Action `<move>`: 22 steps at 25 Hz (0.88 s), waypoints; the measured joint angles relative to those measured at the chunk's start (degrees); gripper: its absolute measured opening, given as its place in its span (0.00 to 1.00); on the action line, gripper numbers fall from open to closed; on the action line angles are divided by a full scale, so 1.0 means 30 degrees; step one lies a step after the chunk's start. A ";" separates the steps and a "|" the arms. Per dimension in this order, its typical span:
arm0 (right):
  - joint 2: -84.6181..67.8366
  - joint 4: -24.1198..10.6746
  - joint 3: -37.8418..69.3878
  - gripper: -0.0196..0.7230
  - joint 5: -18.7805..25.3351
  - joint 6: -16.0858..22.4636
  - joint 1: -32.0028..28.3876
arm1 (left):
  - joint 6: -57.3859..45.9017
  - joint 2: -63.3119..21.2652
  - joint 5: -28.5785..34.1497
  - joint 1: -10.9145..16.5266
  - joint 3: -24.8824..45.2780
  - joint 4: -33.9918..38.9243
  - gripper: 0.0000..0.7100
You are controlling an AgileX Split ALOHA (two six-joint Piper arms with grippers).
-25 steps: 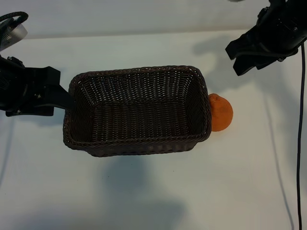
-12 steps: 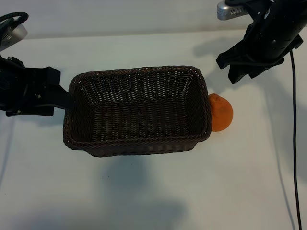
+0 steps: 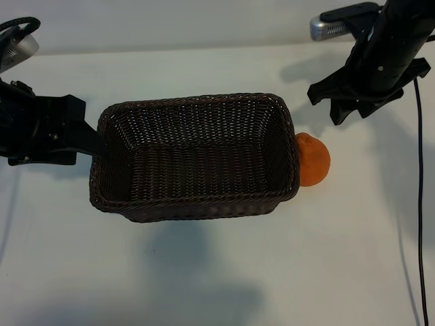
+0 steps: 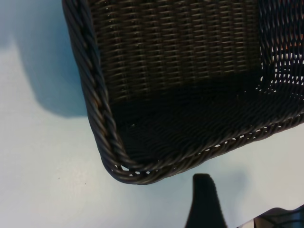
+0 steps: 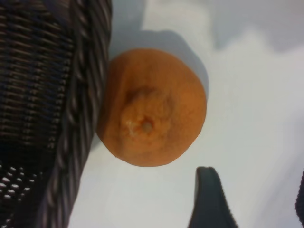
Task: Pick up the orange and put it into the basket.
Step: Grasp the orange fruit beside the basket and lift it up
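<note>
step: reach for orange, pick not started; nothing in basket yet
orange (image 3: 312, 159): on table, touching the basket's right wall from outside, knob up, right side and top free
basket (image 3: 109, 125): mid-table, long side running left-right, empty
right gripper (image 3: 344, 102): above the table just far-right of the orange, pointing steeply down, fingers spread, holding nothing; right wrist view looks straight down on the orange, one finger tip (image 5: 207, 199) showing beside it
left gripper (image 3: 94, 139): at basket's left end, close to the rim, fingers apart, nothing gripped; one finger (image 4: 204, 202) seen just outside the basket corner in the left wrist view; idle
next move: bring right gripper over the orange, drop fingers around it, close, lift, carry left over the rim, release
needs: fingers set along near-far line, since basket wall blocks the orange's left side; opening looks wide enough, hard to be sure
risk: finger catching the braided rim, or orange rolling off right when nudged
</note>
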 joint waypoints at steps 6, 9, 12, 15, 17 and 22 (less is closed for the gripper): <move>0.1073 0.0223 0.0000 0.61 0.0403 0.0036 0.0000 | 0.0000 0.0000 0.0000 0.0000 0.0000 0.0000 0.74; 0.1319 0.0685 0.0000 0.61 0.0379 0.0036 0.0000 | 0.0000 0.0000 0.0000 0.0000 0.0000 0.0000 0.74; 0.1592 0.1266 0.0000 0.61 0.0238 0.0014 0.0000 | 0.0000 0.0000 0.0000 0.0000 0.0000 0.0000 0.74; 0.1853 0.1672 0.0000 0.61 0.0037 -0.0053 0.0000 | 0.0000 0.0000 0.0000 0.0000 0.0000 0.0000 0.74; 0.1880 0.2137 0.0000 0.61 -0.0049 -0.0299 0.0000 | 0.0000 0.0000 0.0000 0.0000 0.0000 0.0000 0.74; 0.1880 0.3463 0.0000 0.61 -0.0407 -0.1026 0.0000 | 0.0000 0.0000 0.0000 0.0000 0.0000 0.0000 0.74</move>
